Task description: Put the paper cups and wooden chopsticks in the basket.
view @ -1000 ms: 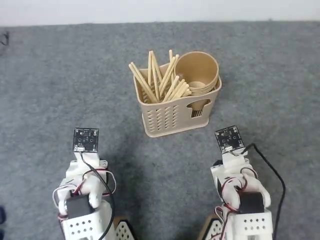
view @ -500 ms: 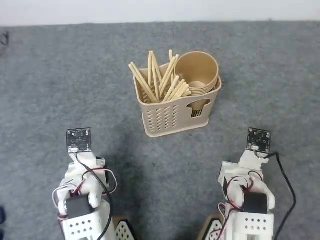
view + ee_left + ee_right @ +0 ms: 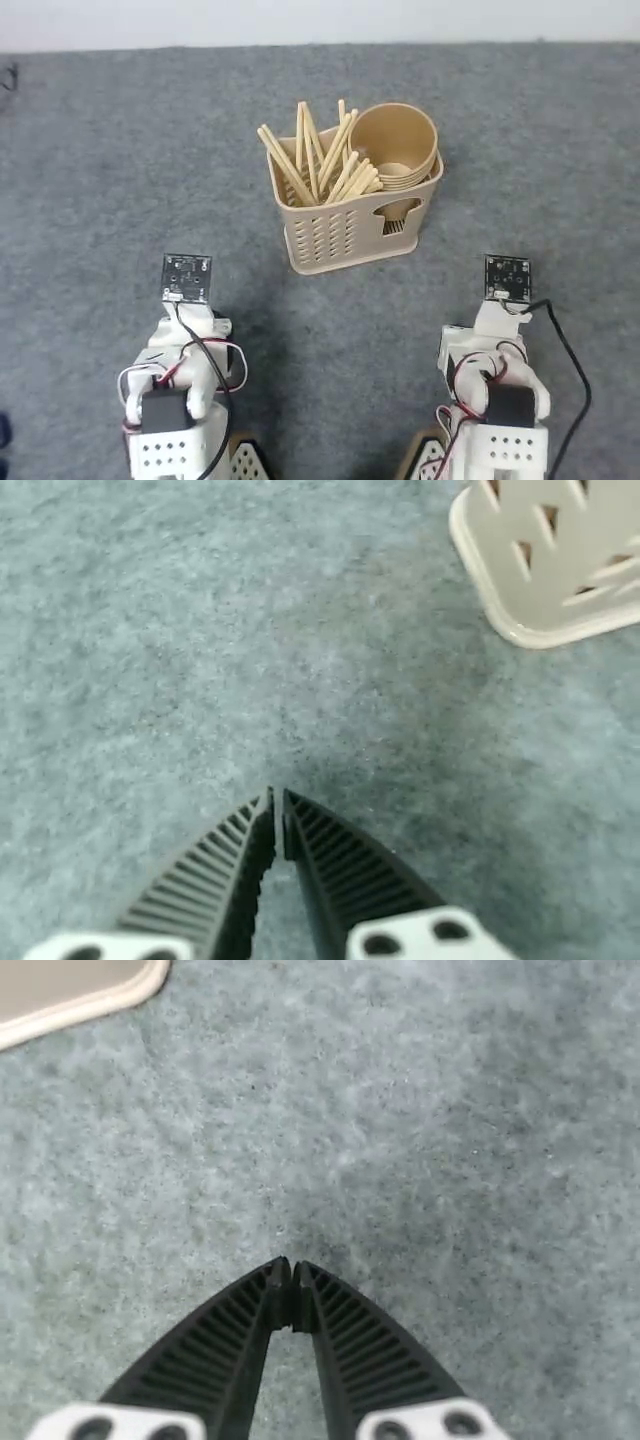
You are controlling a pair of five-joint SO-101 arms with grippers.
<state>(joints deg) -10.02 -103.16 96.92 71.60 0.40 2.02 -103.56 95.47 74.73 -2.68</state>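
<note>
Grey carpeted table point(image 3: 100, 150), basket point(image 3: 340, 235) standing ahead, midway between both arms. Inside it, paper cups point(image 3: 395, 140), seemingly nested, on the right arm's side; wooden chopsticks point(image 3: 320, 150) standing tilted on the left arm's side. Pressed together, pinching nothing: left claw point(image 3: 277, 815) and right claw point(image 3: 291, 1285), both apart from it. Probably nothing left to fetch.

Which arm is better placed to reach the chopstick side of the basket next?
Probably the left. The wooden chopsticks fill the basket's half nearer the left claw; the paper cups stand on the right claw's side. Both claws are shut and empty.
</note>
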